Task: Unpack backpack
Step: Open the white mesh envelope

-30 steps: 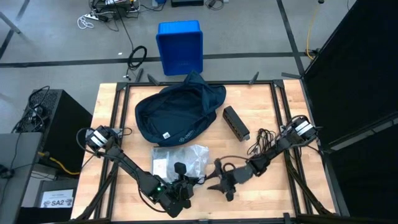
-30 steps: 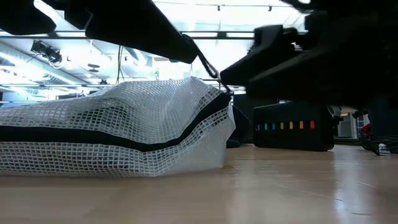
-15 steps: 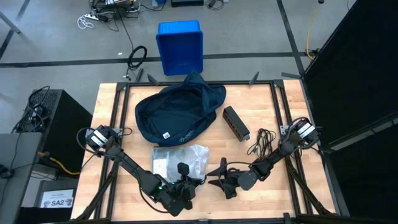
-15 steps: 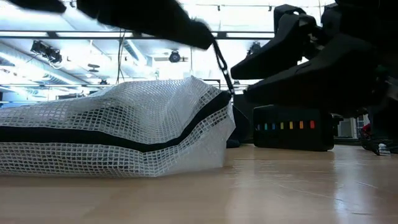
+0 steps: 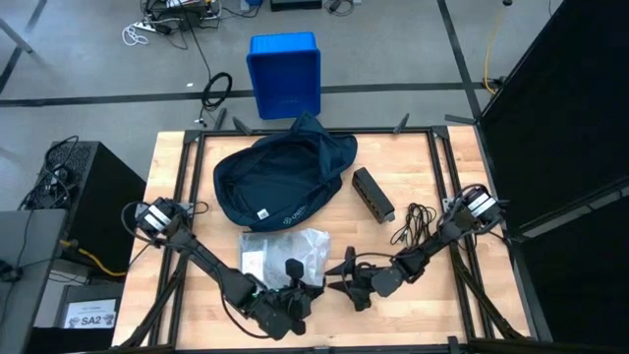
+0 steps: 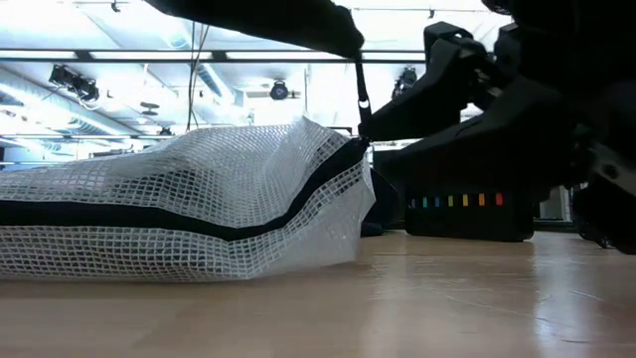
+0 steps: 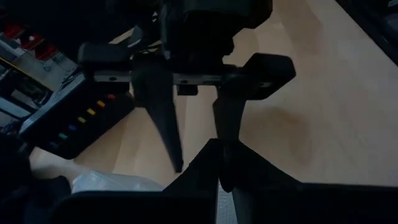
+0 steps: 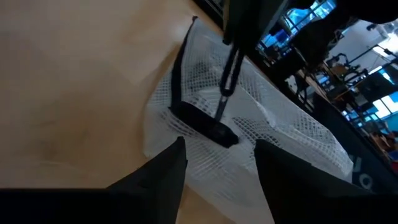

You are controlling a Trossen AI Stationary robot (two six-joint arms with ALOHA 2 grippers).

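The wooden desk [image 5: 432, 177] carried the soft navy backpack [image 5: 280, 177], which lay slumped and rounded at the far middle, its mouth open. Just in front of it lay a flat pouch [image 5: 295, 246] of white mesh with a dark zip band, already outside the bag. To the right of the backpack was a rigid black box [image 5: 372, 194]. Compared with a second before, the right pincer [image 7: 202, 171] had come closer to the pouch's corner, its jaws apart and empty. The left pincer [image 6: 350, 40] was closed on the thin dark pull [image 8: 229, 74], which now hung more upright. To my judgement, unpacking had begun and the arms were now busy with this pouch's zip.
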